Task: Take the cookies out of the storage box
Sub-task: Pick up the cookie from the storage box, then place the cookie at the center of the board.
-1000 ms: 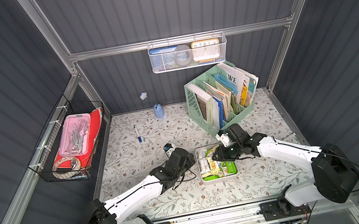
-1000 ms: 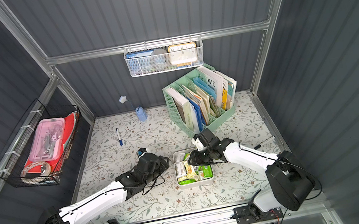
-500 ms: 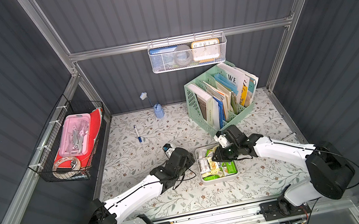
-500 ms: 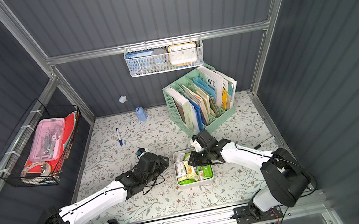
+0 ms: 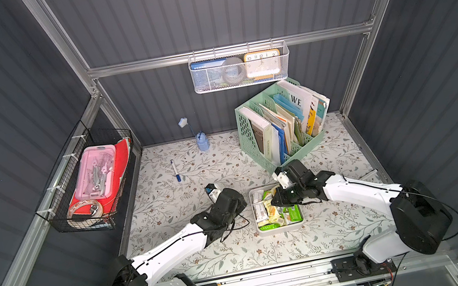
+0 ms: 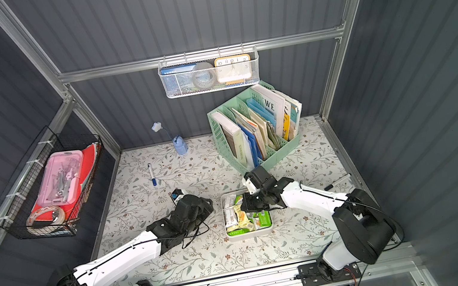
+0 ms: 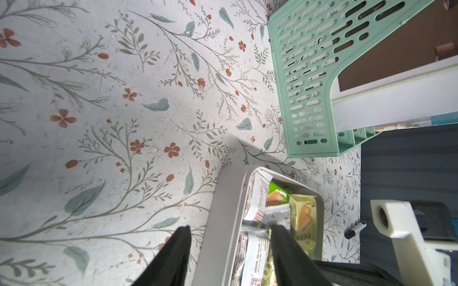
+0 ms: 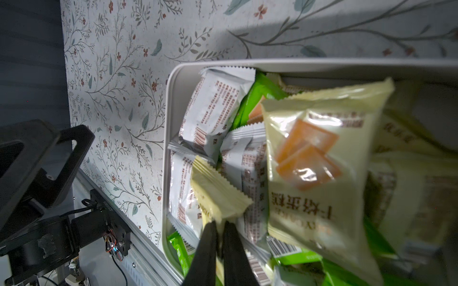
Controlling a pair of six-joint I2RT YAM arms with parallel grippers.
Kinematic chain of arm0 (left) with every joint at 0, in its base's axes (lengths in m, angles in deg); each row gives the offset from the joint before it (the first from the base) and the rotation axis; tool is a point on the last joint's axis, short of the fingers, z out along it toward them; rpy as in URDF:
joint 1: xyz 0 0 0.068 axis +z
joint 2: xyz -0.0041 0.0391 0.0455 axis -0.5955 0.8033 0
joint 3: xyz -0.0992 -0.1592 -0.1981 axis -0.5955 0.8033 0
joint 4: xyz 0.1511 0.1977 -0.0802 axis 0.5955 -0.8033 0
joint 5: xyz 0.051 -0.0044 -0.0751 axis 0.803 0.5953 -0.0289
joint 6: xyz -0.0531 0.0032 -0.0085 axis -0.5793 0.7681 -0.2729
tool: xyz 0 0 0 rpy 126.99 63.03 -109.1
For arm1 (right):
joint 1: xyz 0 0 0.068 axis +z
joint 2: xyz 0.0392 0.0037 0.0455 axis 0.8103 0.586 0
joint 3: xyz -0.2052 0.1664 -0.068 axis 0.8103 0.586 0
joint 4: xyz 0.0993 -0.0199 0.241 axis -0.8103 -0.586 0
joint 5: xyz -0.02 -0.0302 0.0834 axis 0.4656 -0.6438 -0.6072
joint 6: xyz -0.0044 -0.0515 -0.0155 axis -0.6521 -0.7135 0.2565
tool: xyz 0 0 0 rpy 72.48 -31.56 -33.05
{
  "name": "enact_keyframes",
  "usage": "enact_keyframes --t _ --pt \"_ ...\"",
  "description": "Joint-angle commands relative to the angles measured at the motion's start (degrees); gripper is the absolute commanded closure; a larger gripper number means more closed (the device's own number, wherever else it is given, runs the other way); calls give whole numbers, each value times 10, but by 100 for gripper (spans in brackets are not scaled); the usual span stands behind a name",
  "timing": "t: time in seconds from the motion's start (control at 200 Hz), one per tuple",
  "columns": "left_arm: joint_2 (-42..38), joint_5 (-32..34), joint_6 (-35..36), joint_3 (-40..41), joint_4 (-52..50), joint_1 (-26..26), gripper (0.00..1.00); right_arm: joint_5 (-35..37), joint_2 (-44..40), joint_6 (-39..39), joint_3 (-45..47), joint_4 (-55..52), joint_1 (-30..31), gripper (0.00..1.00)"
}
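Locate the storage box [image 5: 280, 230] on the floral table [image 5: 167, 198], right of centre, on the near side of the mint-green file organizer [image 5: 246, 134] and close to it. The cookies [image 5: 275, 213] lie heaped inside it in green, pale yellow and white wrappers. In both top views the right arm covers the far right part of the heap, so you cannot count them.

Right gripper [image 8: 219, 237]: use the right wrist view. The two black fingers [image 8: 205, 250] stand almost together, pinched on the crimped end of a pale yellow packet [image 8: 218, 195] toward the box's left side. You cannot tell whether the packet is clear of the heap. The finger bases are cut off by the frame edge. A second yellow packet sits close to the lens and is blurred. In the top views the wrist housing hides the fingertips.

Left gripper [image 7: 230, 227]: the jaws stand moderately parted and straddle the box's left wall, one finger over the table and one over the cookies. A gap shows on each side of the wall. This view cuts off the near part of the box.

A marker pen with a black cap lies on the table right of the box.
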Motion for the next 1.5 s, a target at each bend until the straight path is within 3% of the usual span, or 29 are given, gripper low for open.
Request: enact_keyframes --t 0.0,0.22,0.395,0.655,0.935,1.176,1.496 --pt "-25 32 -1 -4 -37 4 43 23 -37 12 -23 -15 3 100" --pt "-84 16 1 15 -51 70 43 31 -78 54 -46 -20 11 100" --pt "-139 24 16 14 -118 122 43 47 -62 116 -76 34 71 100" --pt "-238 98 -7 1 -285 160 43 88 111 189 -198 93 180 100" --pt "-340 181 -64 -14 -433 160 43 82 308 235 -349 118 224 100" --pt "-372 181 -81 -5 -474 160 43 101 442 227 -485 68 235 100" --pt "-399 112 -64 57 -419 160 40 104 525 211 -559 32 237 100"
